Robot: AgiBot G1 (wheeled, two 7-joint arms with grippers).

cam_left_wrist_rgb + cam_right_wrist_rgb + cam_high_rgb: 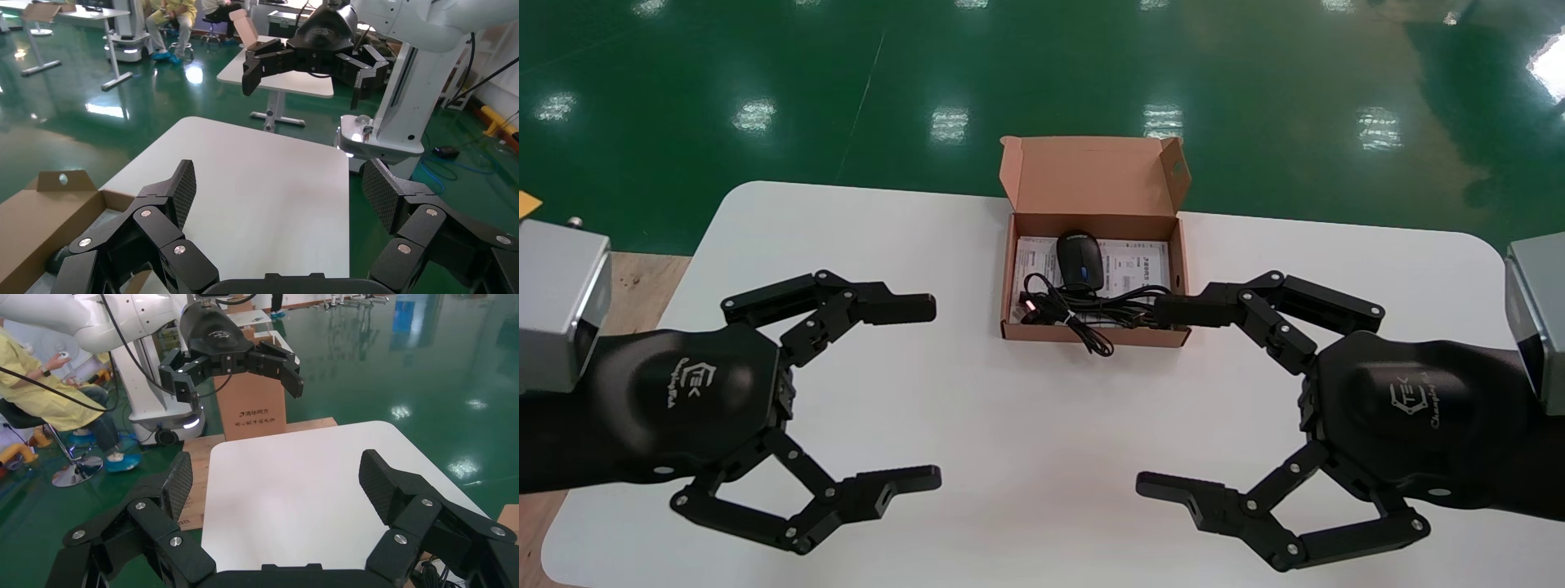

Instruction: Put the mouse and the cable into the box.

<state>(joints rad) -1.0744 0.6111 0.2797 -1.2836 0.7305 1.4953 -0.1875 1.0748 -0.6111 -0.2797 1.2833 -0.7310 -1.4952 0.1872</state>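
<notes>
End effectors, left (934,393), right (1148,397), spread; mouse (1080,260) in box (1091,175).

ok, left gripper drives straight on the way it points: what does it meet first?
Probably the right gripper, facing the left gripper across bare table; the box lies off to the side. Relative height unclear.

The box (1091,333) sat open by the table's (1009,425) far edge, mouse (1080,260) inside, cable (1083,310) in too with a loop over its near wall. Toward the near edge, left gripper (930,394) and right gripper (1152,398) hung spread wide.
</notes>
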